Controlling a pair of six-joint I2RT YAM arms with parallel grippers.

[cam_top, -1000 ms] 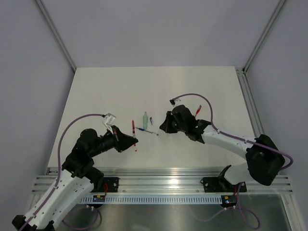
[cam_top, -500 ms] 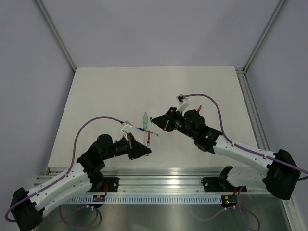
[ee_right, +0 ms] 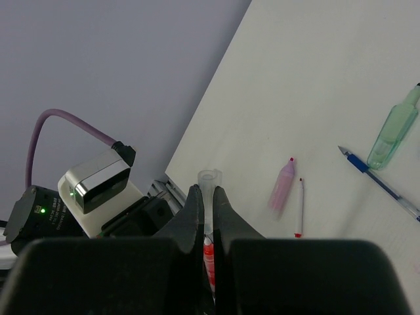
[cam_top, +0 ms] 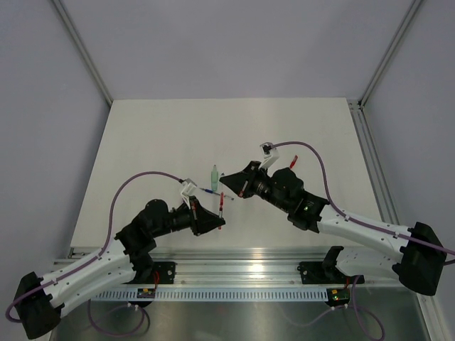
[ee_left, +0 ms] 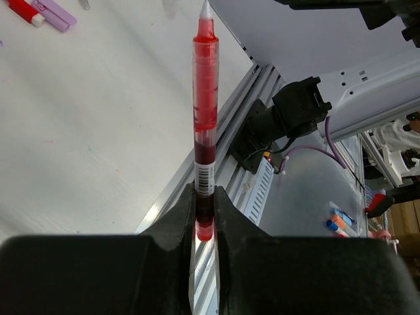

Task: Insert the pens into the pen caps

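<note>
Tightly, left tool (ee_left: 205, 195) pinches pen (ee_left: 204, 98); right tool (ee_right: 207, 192), cap (ee_right: 210, 176).

Pens and caps: two lifted, the others laid about the middle of the table (cam_top: 142, 142).
A red pen (ee_left: 205, 98) is held by its rear end; a pale cap (ee_right: 210, 177) is gripped; a green cap (ee_right: 394, 128), blue pen (ee_right: 380, 184) and pink cap (ee_right: 283, 184) are laid close together.

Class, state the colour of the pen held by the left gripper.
The pen is red, clearest in the left wrist view.

Both arms reach inward; left tool (cam_top: 220, 217) and right tool (cam_top: 227, 182) face each other, tips near, jaws clamped narrow.
</note>
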